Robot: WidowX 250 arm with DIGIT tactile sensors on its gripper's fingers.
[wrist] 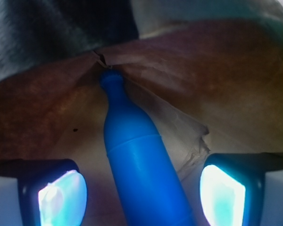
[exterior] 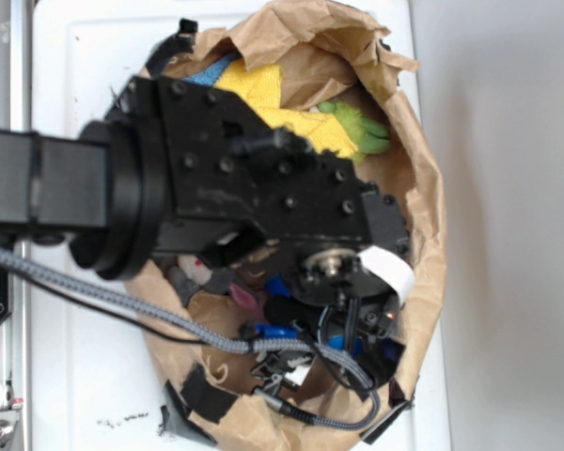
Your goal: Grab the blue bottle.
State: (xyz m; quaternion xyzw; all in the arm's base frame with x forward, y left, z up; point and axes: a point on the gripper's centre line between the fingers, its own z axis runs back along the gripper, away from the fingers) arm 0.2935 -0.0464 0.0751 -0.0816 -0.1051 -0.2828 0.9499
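Wrist view: blue bottle lies between the spread fingers, not yet gripped.
Bottle rests on the brown paper bag's floor, neck pointing away toward a crease in the bag wall. Gripper is wide open, holding nothing; left pad and right pad sit either side of the bottle body with gaps both sides. Exterior view: the arm covers most of the bag, gripper down near its lower edge; yellow cloth and green toy sit by the upper rim. Approach looks done; closing and lifting remain.
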